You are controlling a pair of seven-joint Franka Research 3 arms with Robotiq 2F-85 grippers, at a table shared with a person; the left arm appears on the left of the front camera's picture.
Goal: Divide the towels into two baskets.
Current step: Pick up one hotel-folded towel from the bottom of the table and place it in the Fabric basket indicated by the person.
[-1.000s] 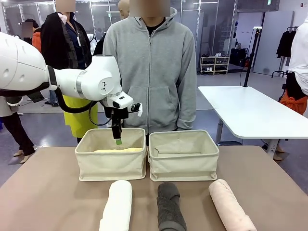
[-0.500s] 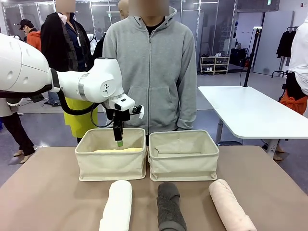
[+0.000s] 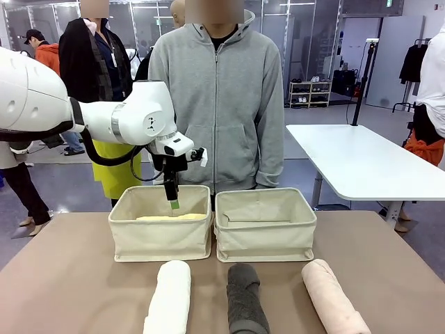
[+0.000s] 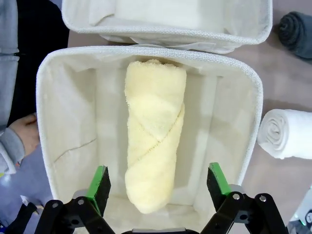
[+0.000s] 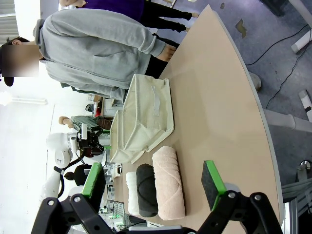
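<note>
Near edge of the tabletop [image 3: 69, 278]: white towel [image 3: 169, 296], dark grey towel [image 3: 245, 300] and pink towel [image 3: 334, 296] lying in a row. Just past them sit the left basket [image 3: 161, 242] and right basket [image 3: 264, 242] side by side, yellow towel [image 4: 155, 112] lying in the left one, left tool [image 4: 157, 170] hanging over it spread wide and empty. Right tool [image 5: 152, 168] is spread too, gripping nothing.

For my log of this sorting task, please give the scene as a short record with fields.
left gripper: open, above left basket, holding nothing
right gripper: open, holding nothing
yellow towel: lying in left basket
right basket: no towel visible inside
white towel, grey towel, pink towel: on table, on the robot's side of the baskets
</note>
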